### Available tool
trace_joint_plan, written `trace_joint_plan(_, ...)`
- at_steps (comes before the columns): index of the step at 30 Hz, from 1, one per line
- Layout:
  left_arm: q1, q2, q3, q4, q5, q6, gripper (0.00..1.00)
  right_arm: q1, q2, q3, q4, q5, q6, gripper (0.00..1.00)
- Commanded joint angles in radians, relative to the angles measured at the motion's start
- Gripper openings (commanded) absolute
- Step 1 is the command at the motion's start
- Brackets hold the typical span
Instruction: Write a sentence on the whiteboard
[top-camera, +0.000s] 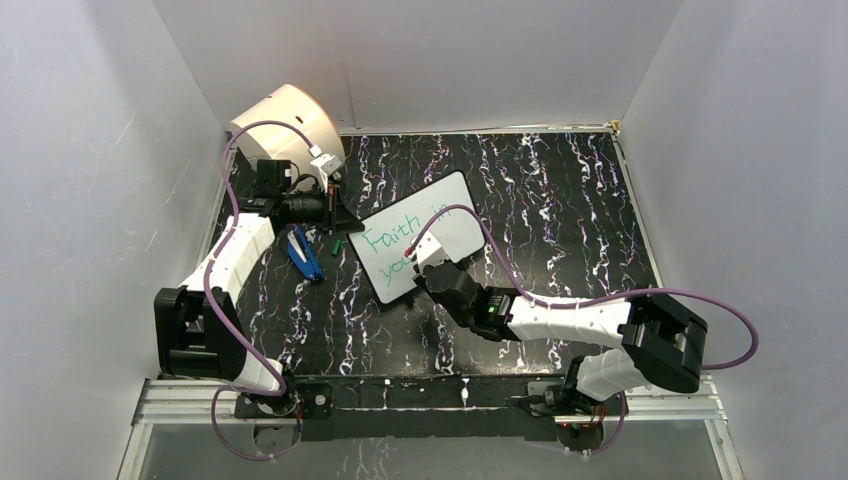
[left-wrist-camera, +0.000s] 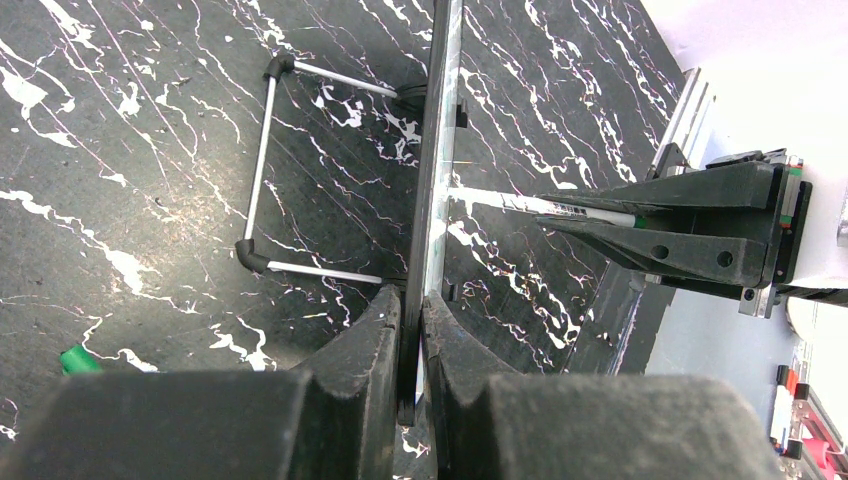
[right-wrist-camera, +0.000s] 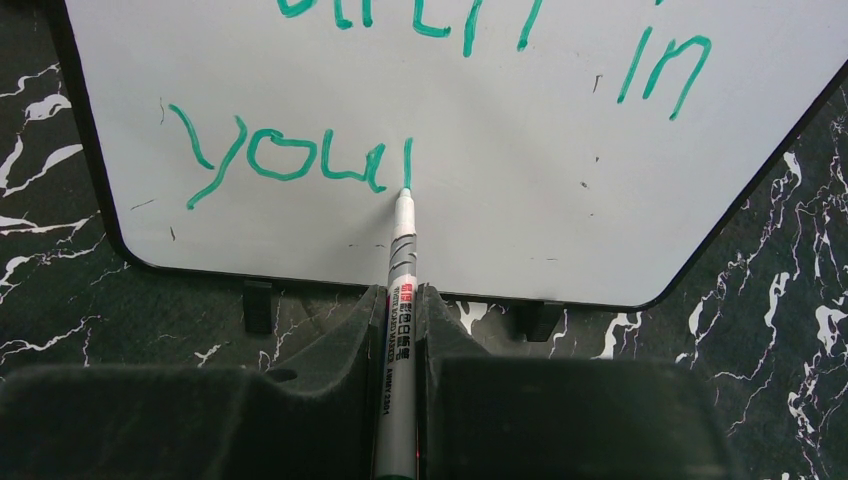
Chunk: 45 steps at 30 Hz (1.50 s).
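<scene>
Right hand extends forward, pressing marker to whiteboard.

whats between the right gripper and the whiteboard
A marker with a green tip. The right gripper is shut on its barrel, and its tip touches the whiteboard at the end of the green lettering. The right wrist view shows this best.

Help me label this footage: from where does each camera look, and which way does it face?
Top external: above and behind the arm bases, looking down at the table; both arms show, left gripper and right gripper at the whiteboard.
Left wrist: on the left arm, sighting along the whiteboard's edge; its own fingers clamp that edge.
Right wrist: facing the board's front; its fingers hold the marker, tip on the sentence.
Shared: both wrist views show the marker and whiteboard.
</scene>
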<state>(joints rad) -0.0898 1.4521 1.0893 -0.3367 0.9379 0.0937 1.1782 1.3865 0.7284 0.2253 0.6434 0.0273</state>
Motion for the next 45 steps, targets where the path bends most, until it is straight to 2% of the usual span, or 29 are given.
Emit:
trace_joint_plan(1, -0.011, 0.025, 0.008, -0.052, -0.069, 0.012, 0.0, -0.005, 0.0, 0.017, 0.012, -0.019, 0.015, 0.0)
trace_joint_plan(16, -0.011, 0.026, 0.008, -0.053, -0.068, 0.012, 0.0, -0.016, -0.019, 0.032, 0.099, -0.009, -0.026, 0.0)
trace_joint_plan(45, -0.011, 0.022, 0.008, -0.058, -0.068, 0.018, 0.0, -0.053, -0.02, 0.054, 0.146, -0.016, -0.067, 0.0)
